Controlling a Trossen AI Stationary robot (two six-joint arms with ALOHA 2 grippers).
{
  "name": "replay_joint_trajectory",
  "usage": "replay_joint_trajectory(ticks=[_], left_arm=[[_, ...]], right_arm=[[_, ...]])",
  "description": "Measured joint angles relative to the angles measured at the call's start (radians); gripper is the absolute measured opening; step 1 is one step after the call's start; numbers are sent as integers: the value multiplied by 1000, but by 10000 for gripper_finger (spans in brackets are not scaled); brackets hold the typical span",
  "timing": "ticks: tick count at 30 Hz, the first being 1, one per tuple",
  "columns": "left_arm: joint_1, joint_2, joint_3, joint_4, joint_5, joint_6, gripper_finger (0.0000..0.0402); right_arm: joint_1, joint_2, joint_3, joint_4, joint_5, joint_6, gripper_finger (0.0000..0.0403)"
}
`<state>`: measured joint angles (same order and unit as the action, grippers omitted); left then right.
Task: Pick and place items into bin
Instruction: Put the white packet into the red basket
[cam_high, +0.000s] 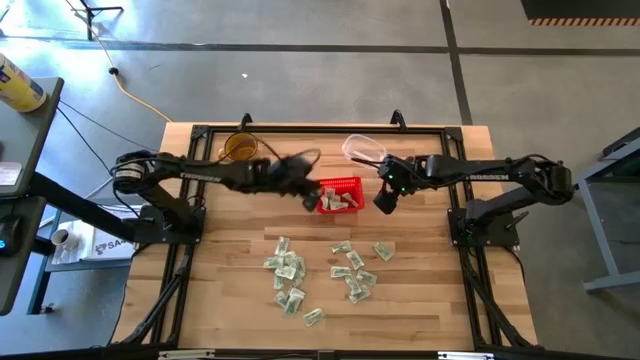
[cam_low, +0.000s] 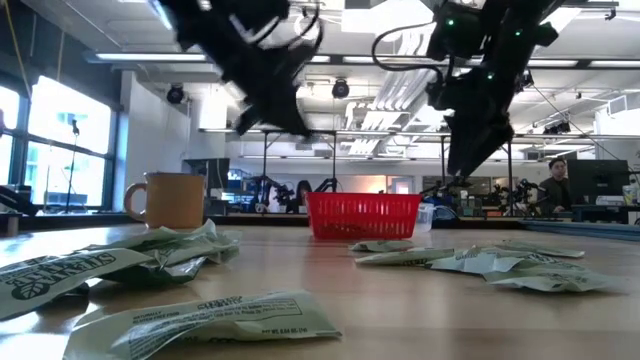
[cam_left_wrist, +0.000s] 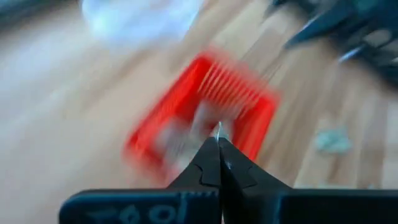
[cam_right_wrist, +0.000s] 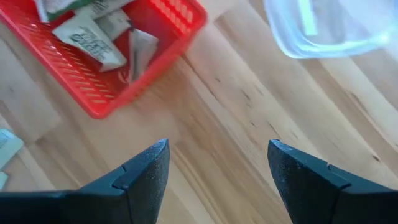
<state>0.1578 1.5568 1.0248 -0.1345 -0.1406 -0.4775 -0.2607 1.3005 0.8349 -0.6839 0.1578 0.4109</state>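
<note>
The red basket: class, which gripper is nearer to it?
Left. The left gripper, shut, hangs at the red basket's left edge; the right gripper, open, hangs apart off its right side.

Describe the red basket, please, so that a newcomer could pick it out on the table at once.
Look at the far half of the wooden table, between the two grippers. The red basket sits there, between an amber mug and a clear plastic container. It is the only bright red thing, with slatted sides and a few small packets inside.

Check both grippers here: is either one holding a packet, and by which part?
Neither. The left gripper is shut with nothing between its fingers, above the red basket. The right gripper is open over bare table beside that basket.
</note>
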Motion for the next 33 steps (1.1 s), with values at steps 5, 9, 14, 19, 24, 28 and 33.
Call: replay_joint_trajectory(ticks=[5, 9, 14, 19, 24, 28, 33], left_arm=[[82, 166, 140, -37, 119, 179, 51], [128, 281, 233, -61, 287, 212, 58], [103, 269, 319, -180, 317, 215, 88], [74, 245, 379, -434, 186, 246, 161], [56, 233, 389, -585, 74, 314, 239], [37, 200, 375, -710, 102, 359, 269], [37, 174, 252, -764, 131, 374, 275]], right_arm=[[0, -26, 0, -39, 16, 34, 261], [4, -27, 0, -44, -45, 18, 261], [74, -27, 0, -53, -150, -95, 261], [178, -27, 0, -61, -102, -121, 261], [272, -25, 0, -62, -114, -17, 261], [383, -24, 0, -65, -73, 50, 261], [496, -13, 1, -59, -38, 210, 261]])
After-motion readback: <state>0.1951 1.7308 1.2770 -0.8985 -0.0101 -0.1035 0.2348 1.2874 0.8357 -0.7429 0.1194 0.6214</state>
